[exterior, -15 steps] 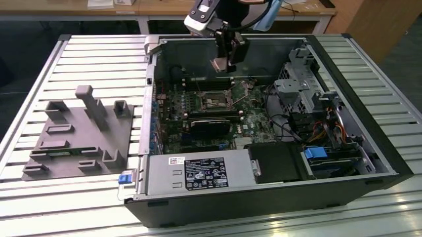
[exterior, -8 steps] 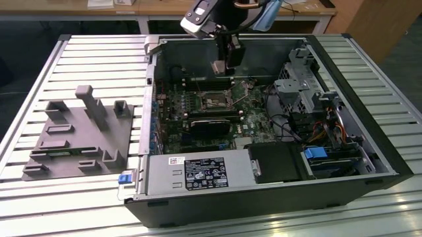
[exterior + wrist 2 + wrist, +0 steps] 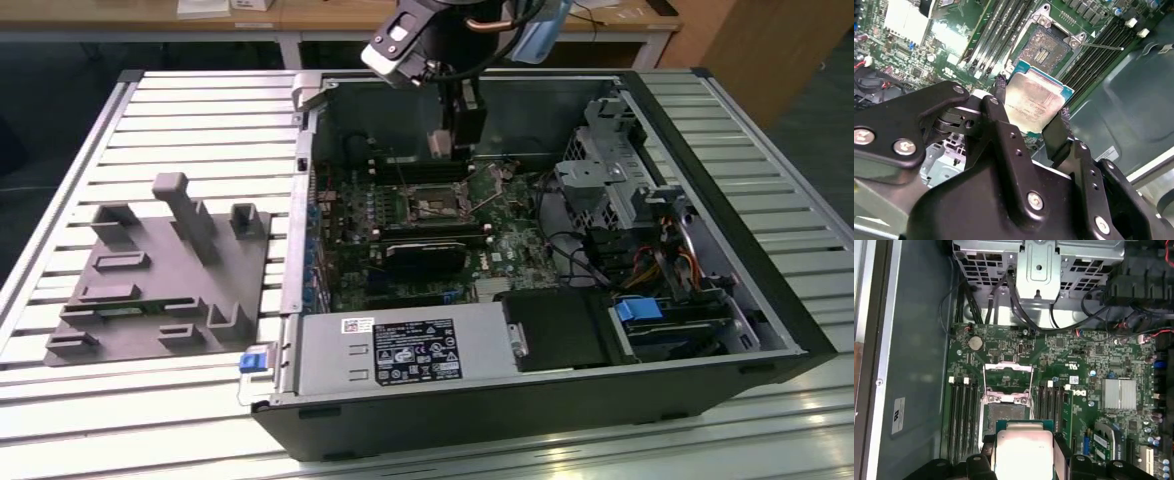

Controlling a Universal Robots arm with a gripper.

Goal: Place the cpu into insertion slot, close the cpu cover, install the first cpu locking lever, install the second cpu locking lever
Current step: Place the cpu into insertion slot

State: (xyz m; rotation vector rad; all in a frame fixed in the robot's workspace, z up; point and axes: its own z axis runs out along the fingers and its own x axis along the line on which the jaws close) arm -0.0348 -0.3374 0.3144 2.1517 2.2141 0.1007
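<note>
Gripper is clamped on the cpu, a small flat square chip with a pale silvery metal face on a green-edged base. One black finger sits on each of two opposite edges, clear in both wrist views. The chip is in the air inside the open black computer case, above the green motherboard. It's near the insertion slot, the square socket with a dark centre and silvery rim, but not in it. In the first wrist view the chip overlaps the socket's near edge and doesn't look centred over it. The cpu cover, a thin silvery square frame with a window, looks swung open past the socket's far side. A thin wire locking lever stands out beside the socket, so the opening looks clear. Step in hand, as I read it, is placement. To do it well, square the chip's edges to the socket rim before any descent and check orientation, since I can't make out the corner marks here. Keep the chip level and come straight down with no sideways push, because the contacts look delicate. It should drop in under its own weight, so don't press. Watch that the finger tips clear the rim and the rows of long black memory slots on either side.
</note>
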